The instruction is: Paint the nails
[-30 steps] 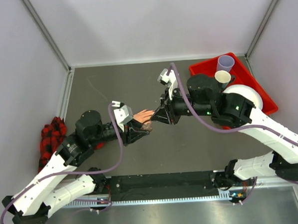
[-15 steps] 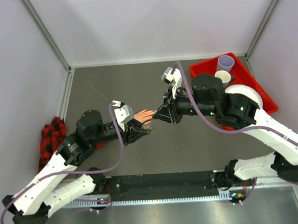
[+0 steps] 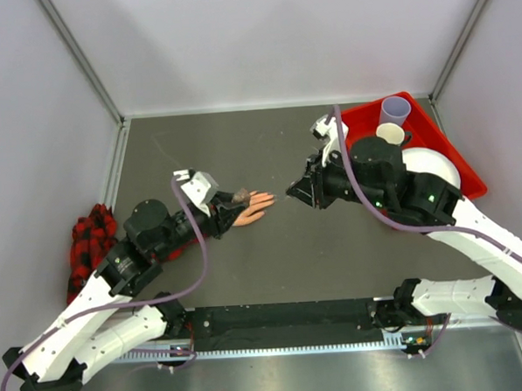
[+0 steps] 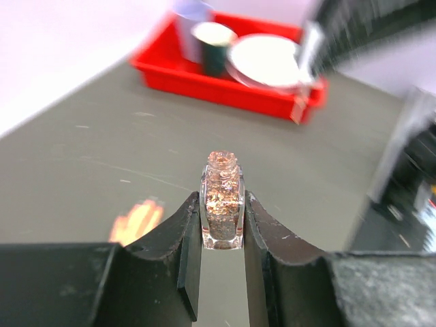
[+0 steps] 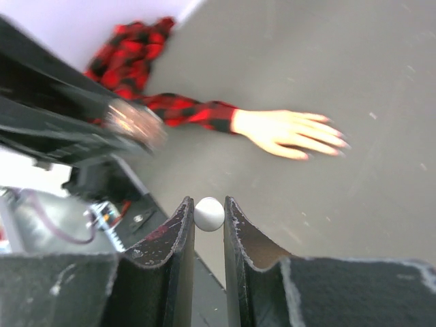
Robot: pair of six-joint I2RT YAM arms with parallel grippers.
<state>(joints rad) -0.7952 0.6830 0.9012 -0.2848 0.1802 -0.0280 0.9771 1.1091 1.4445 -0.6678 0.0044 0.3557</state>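
My left gripper is shut on a small clear nail polish bottle of copper glitter, its neck uncapped; the bottle also shows in the top view. It hangs high above the table, in the top view over the back of the peach mannequin hand, which lies flat with its fingers pointing right. The nails are tiny and blurred. The plaid sleeve trails left. My right gripper is a little right of the fingertips, shut on a white round cap. Any brush under the cap is hidden.
A red tray at the back right holds a white plate, a lilac cup and a dark cup. The sleeve's bunched end lies at the table's left edge.
The two grippers have pulled apart. My left gripper has drawn back left with the bottle, and my right has moved right with the cap. The mannequin hand now shows more fully between them.
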